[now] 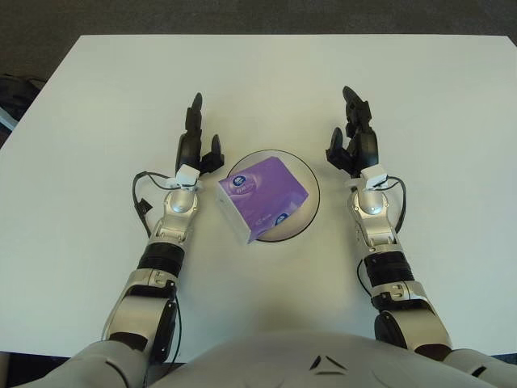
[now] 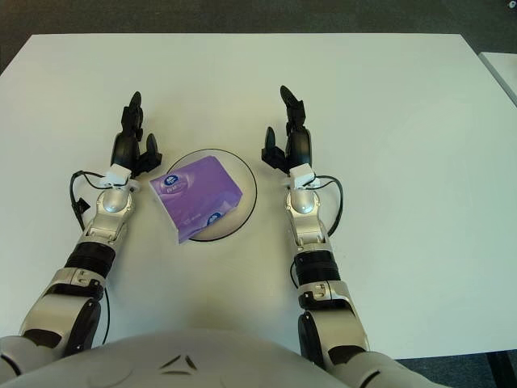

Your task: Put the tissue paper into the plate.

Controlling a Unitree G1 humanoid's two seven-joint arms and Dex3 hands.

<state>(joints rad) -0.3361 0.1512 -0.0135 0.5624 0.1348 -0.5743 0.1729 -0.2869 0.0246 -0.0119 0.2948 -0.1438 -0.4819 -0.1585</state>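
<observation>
1. Robot torso: pale grey curved shell at the very bottom of the view, both arms reaching forward from it over the table.
2. Table [image 1: 97, 267]: white, flat top, filling most of the view; dark floor shows beyond its far edge.
3. Tissue paper [image 1: 262, 196]: a purple soft pack with small round blue-and-white marks on its top face and a white side panel. It lies in the plate, tilted, with its near-left corner jutting out over the rim toward the robot.
4. Plate [image 1: 312, 179]: round, clear or pale with a dark rim, at table centre between the two hands (most of its floor is covered by the pack).
5. Left hand [image 1: 196, 145]: just beside the plate's left edge, black fingers extended and apart, pointing away from the robot, holding nothing. A black cable loops at the wrist.
6. Right hand [image 1: 352, 139]: near the plate's right edge but not touching it, fingers likewise extended and spread, empty. A black cable loops beside its wrist too.
</observation>
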